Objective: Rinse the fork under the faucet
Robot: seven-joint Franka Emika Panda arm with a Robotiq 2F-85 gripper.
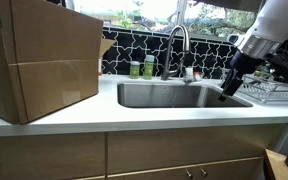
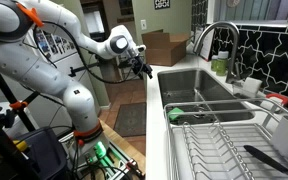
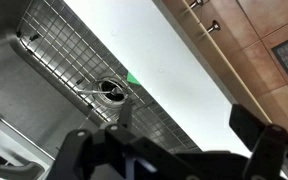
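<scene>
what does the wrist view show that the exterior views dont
Clear only in the wrist view: the sink's bottom, with a wire grid and the drain, seen past the open tool. Only the exterior views: green bottles, a cardboard box, the dish rack and the robot arm. Shared: the sink, the faucet, the white counter and the tool.
</scene>
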